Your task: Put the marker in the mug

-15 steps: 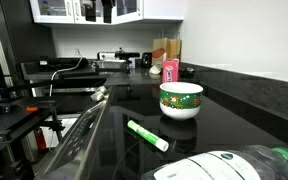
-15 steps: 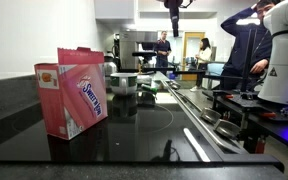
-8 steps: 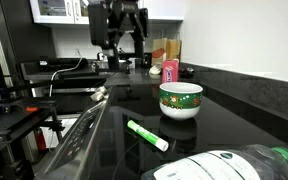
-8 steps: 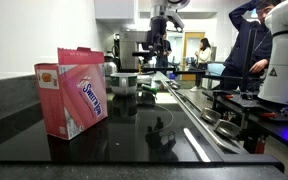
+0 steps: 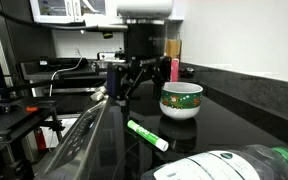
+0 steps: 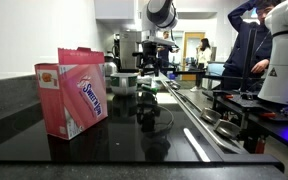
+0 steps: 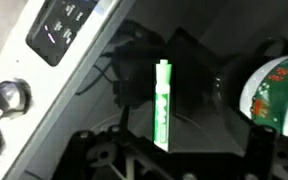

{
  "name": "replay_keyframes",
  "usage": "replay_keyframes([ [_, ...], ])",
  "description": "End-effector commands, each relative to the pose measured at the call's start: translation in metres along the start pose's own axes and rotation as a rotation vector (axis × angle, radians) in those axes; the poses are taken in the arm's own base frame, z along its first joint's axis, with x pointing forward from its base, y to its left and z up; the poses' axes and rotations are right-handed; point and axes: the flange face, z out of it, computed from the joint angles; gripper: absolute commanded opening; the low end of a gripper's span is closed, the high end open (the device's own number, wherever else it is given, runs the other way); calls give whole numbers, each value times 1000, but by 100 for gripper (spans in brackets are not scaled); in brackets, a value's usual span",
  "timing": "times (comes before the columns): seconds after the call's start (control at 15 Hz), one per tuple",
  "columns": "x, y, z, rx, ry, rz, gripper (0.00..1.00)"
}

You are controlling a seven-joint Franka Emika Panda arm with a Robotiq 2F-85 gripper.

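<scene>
The green marker (image 5: 147, 135) with a white end lies flat on the black counter, in front of the mug (image 5: 181, 100), a squat white cup with a green rim band. My gripper (image 5: 126, 92) hangs open and empty above the counter, up and to the left of the marker. In the wrist view the marker (image 7: 163, 105) lies lengthwise between my spread fingers, the gripper (image 7: 169, 147) stands over its near end, and the mug (image 7: 275, 95) is at the right edge. In an exterior view the gripper (image 6: 150, 82) hangs over the counter.
A big clear bottle with a green cap (image 5: 246, 165) lies at the front right. A small pink container (image 5: 171, 68) stands behind the mug. A pink carton (image 6: 78, 92) stands near the wall. The stove panel (image 7: 64, 25) with knobs borders the counter.
The arm has come down from the top of the view and forward over the counter, so the gripper now hangs just above the marker. The marker and mug have not moved.
</scene>
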Motion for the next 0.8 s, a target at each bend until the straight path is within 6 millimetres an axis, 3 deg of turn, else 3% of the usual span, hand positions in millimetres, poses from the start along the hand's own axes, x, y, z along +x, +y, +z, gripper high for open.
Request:
replay_keyframes([
  [0.0, 10, -6, 24, -12, -42, 67, 100],
  [0.4, 29, -13, 55, -51, -59, 100, 100],
  [0.47, 32, -14, 57, -52, -58, 101, 75],
  [0.53, 35, -15, 57, -51, -55, 95, 74],
  [0.73, 42, -14, 51, -62, -47, 96, 50],
])
